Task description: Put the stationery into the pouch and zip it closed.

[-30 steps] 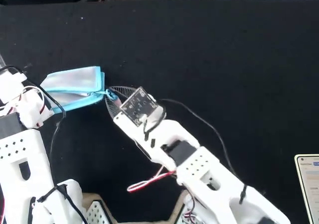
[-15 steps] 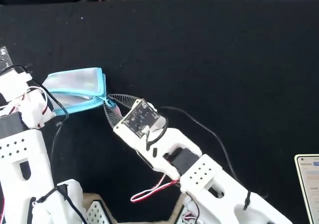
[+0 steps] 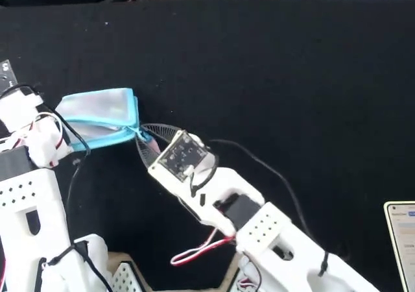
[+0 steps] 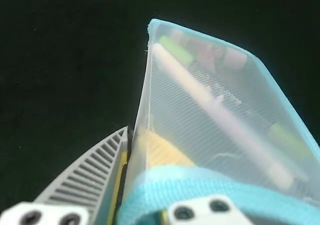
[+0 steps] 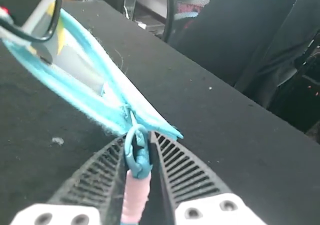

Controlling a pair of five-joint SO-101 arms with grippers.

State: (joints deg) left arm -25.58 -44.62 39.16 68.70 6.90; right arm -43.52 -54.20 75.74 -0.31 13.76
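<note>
The translucent pouch (image 3: 97,115) with teal trim lies at the table's left. Through its mesh side (image 4: 220,110) I see a long white pen (image 4: 220,110) and other coloured stationery inside. My left gripper (image 3: 59,135) is shut on the pouch's left end, one ribbed finger (image 4: 97,172) against the mesh. My right gripper (image 3: 145,143) sits at the pouch's right corner, shut on the zipper pull (image 5: 136,152), a teal ring with a pink tab. Beyond the pull, the two teal zipper edges (image 5: 95,92) spread apart.
A white-edged screen device (image 3: 402,240) lies at the table's right edge. The black table (image 3: 279,78) stretches open to the right and far side. Chairs and cables stand behind the table in the right wrist view.
My right gripper has drawn the zipper pull toward the near side, tugging the pouch's right corner with it. The left gripper has shifted slightly while keeping its hold.
</note>
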